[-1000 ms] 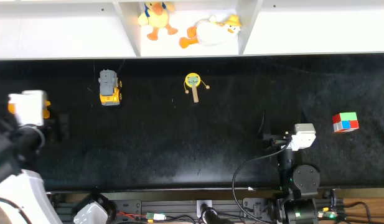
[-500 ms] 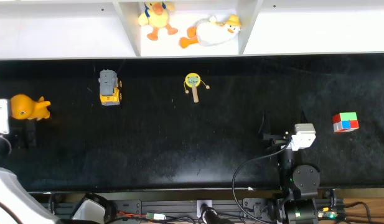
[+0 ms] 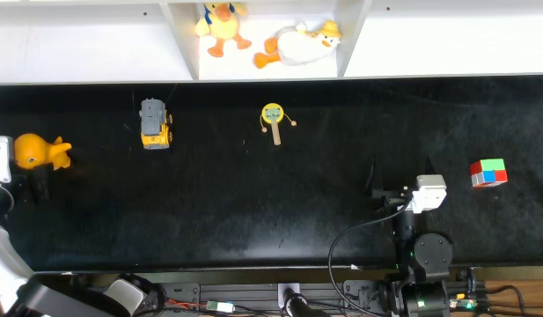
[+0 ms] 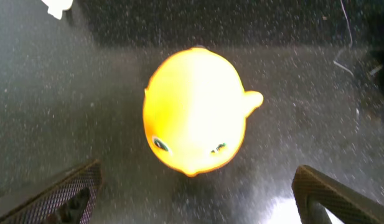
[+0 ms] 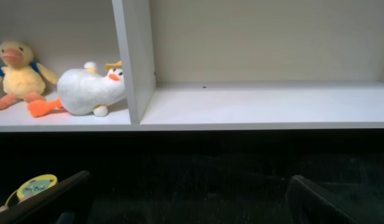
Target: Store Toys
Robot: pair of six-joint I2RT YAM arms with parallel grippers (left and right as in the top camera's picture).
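An orange rounded animal toy (image 3: pixel 40 151) lies on the black table near its left edge. In the left wrist view the orange toy (image 4: pixel 195 118) sits just ahead of my left gripper (image 4: pixel 195 202), whose fingers stand wide apart and hold nothing. From above, the left gripper (image 3: pixel 29 187) is close beside the toy on the near-left side. My right gripper (image 3: pixel 374 187) is held open well above the table on the right, facing the white shelf (image 5: pixel 266 106). A yellow and grey truck (image 3: pixel 154 123), a small rattle drum (image 3: pixel 274 119) and a coloured cube (image 3: pixel 488 173) lie on the table.
Two plush ducks, a yellow one (image 3: pixel 223 25) and a white one (image 3: pixel 297 44), sit in the shelf's middle compartment (image 3: pixel 271 70). The same plush pair (image 5: pixel 61 87) appears in the right wrist view, with a bare compartment to their right.
My left arm has drawn back toward the table's left edge, uncovering the orange toy it was over. The right arm and the other toys have not moved.
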